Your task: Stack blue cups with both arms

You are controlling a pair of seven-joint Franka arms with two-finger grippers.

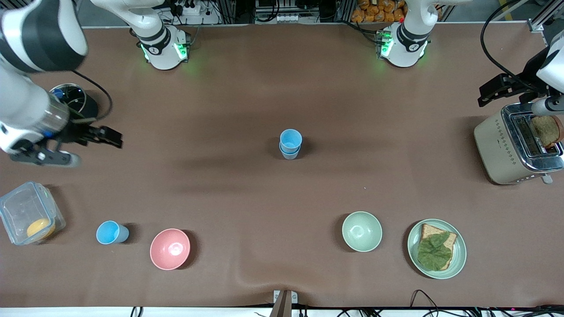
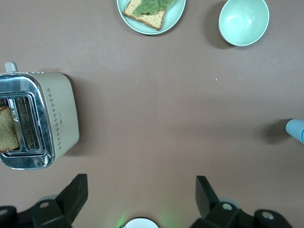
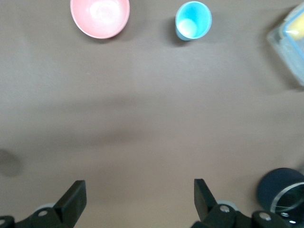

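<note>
Front view. Two blue cups are already nested as a stack [image 1: 290,144] at the middle of the tabletop [image 1: 273,207]. A third, single blue cup [image 1: 110,232] stands upright near the front camera, toward the right arm's end, between the clear lidded container [image 1: 27,218] and the pink bowl [image 1: 170,248]. The right gripper [image 1: 108,136] hangs over bare tabletop beside a dark round canister [image 1: 74,99]; it holds nothing. The left gripper [image 1: 493,92] hangs beside the toaster [image 1: 511,145], which has a slice of bread in one slot; this arm appears to wait. A pale green bowl [image 1: 361,231] and a plate with bread and a lettuce leaf [image 1: 436,248] lie toward the left arm's end.

Left wrist view. The fingers are spread wide with only tabletop between them. The toaster [image 2: 40,121], the plate [image 2: 152,14] and the pale green bowl [image 2: 243,20] are visible; a sliver of the stack [image 2: 297,130] shows at the frame edge.

Right wrist view. The fingers stand wide apart and empty. The single blue cup [image 3: 193,20] and the pink bowl [image 3: 100,16] lie ahead, well apart from the gripper.

Procedure, as judged: the remaining step is to fetch the single cup with the right gripper.
1. Centre the open fingers over one side of the cup's rim, clear of the pink bowl and the container.
2. Descend vertically, then close on the wall; the tapered plastic may slip, so grip below the rim.
3. Lift straight up, carry it over the stack and lower it coaxially to avoid tipping the stack.
</note>
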